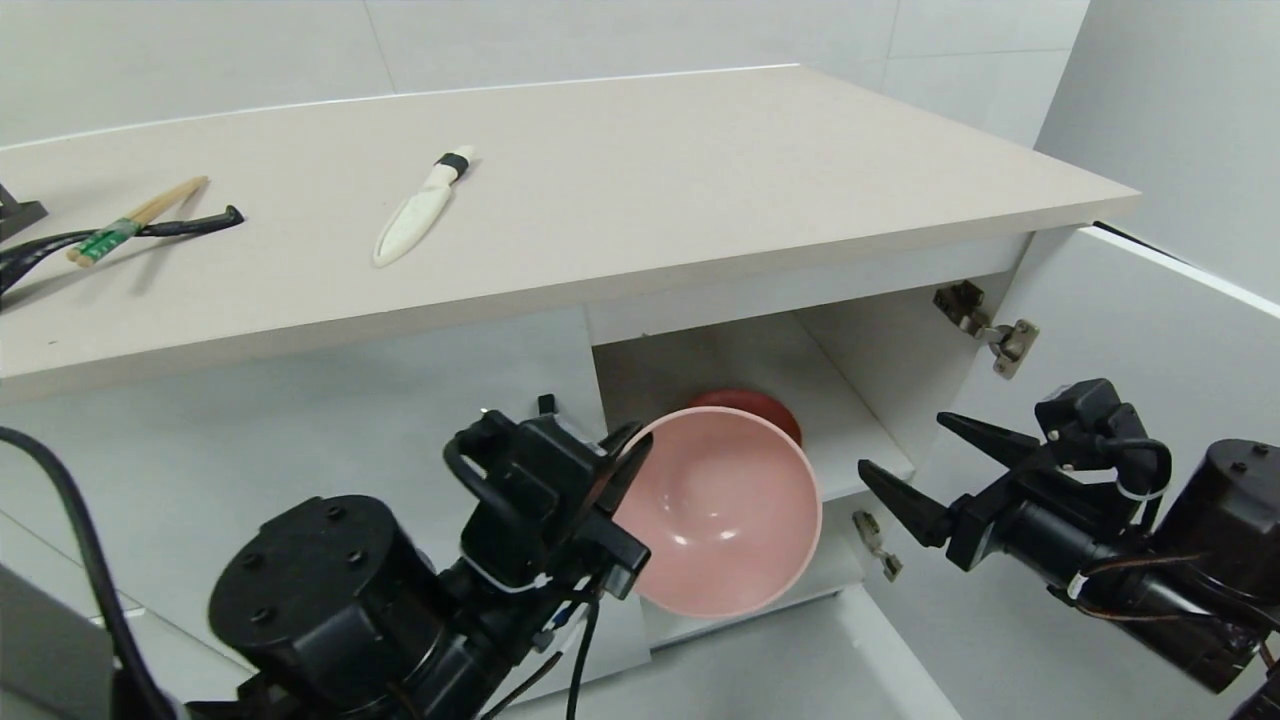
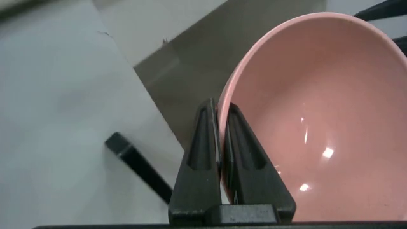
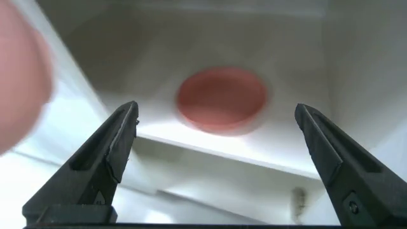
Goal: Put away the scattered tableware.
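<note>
Nearest: the left gripper [image 2: 219,105] is clamped on the rim of a pink bowl [image 1: 725,510], one finger inside the rim and one outside. The bowl hangs tilted, its hollow facing up and back toward the head camera. It is held in front of the open cabinet [image 1: 700,360], at the mouth of the compartment.

To the right of the bowl and apart from it, the right gripper [image 1: 925,470] has its fingers spread wide with nothing between them. It points into the same compartment.

Inside the cabinet, a red bowl [image 3: 221,98] sits upright on the white shelf [image 1: 850,430], behind the pink bowl and partly covered by it in the head view. The cabinet door [image 1: 1150,330] stands swung open on the right, a metal hinge [image 1: 985,325] showing at its inner edge.

Above, on the beige counter [image 1: 650,180]: a cream knife [image 1: 420,205] with a black band near its handle lies flat, left of centre. Farther left, well apart from the knife, a pair of wooden chopsticks [image 1: 135,220] with a green band lies across a black cable [image 1: 195,225] near the counter's left edge.
</note>
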